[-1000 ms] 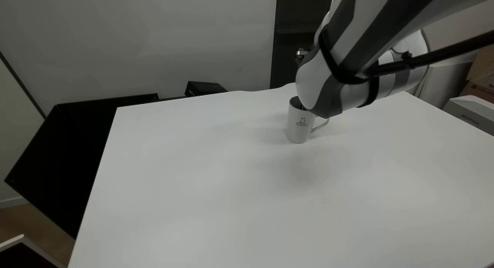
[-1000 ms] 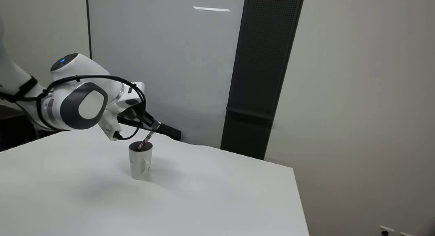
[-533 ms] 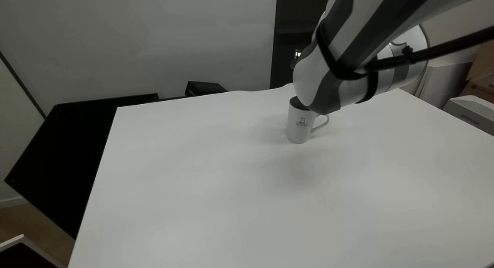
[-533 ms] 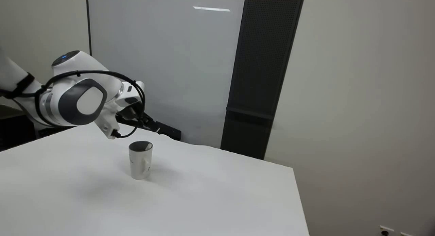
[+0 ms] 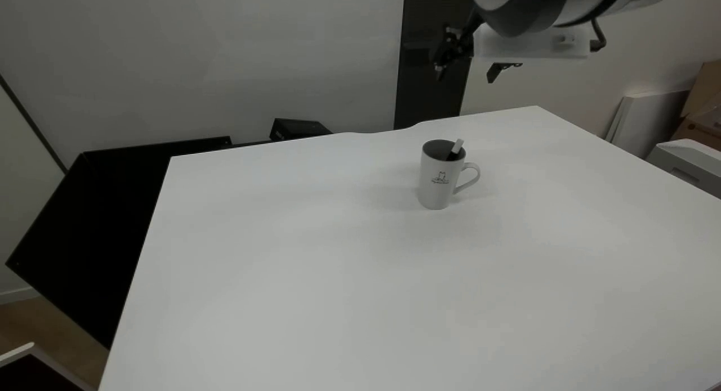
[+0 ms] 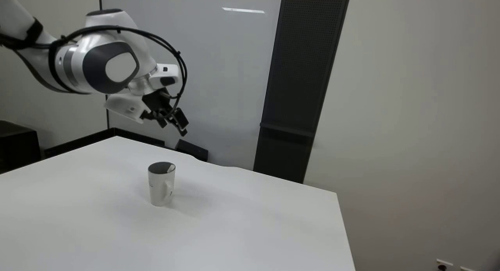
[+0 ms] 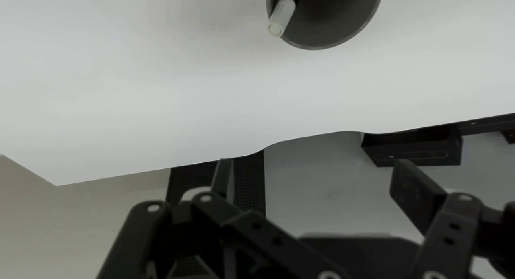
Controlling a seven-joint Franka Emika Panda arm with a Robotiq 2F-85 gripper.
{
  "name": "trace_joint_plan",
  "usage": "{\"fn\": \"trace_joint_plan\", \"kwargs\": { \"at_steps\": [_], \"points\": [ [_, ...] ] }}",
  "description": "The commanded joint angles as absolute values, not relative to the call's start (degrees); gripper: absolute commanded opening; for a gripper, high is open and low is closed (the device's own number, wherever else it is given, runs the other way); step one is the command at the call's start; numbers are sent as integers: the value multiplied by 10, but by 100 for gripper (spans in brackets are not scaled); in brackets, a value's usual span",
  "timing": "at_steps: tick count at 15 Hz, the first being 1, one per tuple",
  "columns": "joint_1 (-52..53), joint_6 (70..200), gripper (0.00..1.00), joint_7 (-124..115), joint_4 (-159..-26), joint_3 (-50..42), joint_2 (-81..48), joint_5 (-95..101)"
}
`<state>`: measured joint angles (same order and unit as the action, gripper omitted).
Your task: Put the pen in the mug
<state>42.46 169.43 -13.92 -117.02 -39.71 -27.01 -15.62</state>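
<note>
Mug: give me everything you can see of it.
The mug is white, looks ceramic, with a dark grey interior, one loop handle and a small dark line drawing on its side. It narrows slightly toward the base. It stands upright on the white table, holding the pen, which leans toward the handle side, pale end at the rim. The end effector is apart from it.

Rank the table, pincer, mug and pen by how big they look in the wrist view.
Largest: table
Next: pincer, looking bigger because it is so near
Then: mug, cut off by the picture's edge
Smallest: pen, partly visible
</note>
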Motion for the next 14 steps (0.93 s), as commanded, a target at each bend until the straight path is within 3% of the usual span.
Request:
{"fn": "trace_joint_plan", "kwargs": {
  "at_steps": [1, 2, 5, 6, 10, 11, 14],
  "points": [
    [292, 1616, 100, -73, -1210, -270, -134, -78],
    [244, 1593, 100, -47, -1215, -223, -112, -79],
    [209, 1495, 100, 117, -1215, -203, -87, -204],
    [124, 1458, 100, 139, -1212, -127, -77, -197],
    [18, 1288, 100, 244, -1182, -70, -86, -213],
    [22, 1345, 100, 204, -1196, -58, -84, -198],
    [-2, 1339, 100, 213, -1196, -44, -86, -197]
  ]
}}
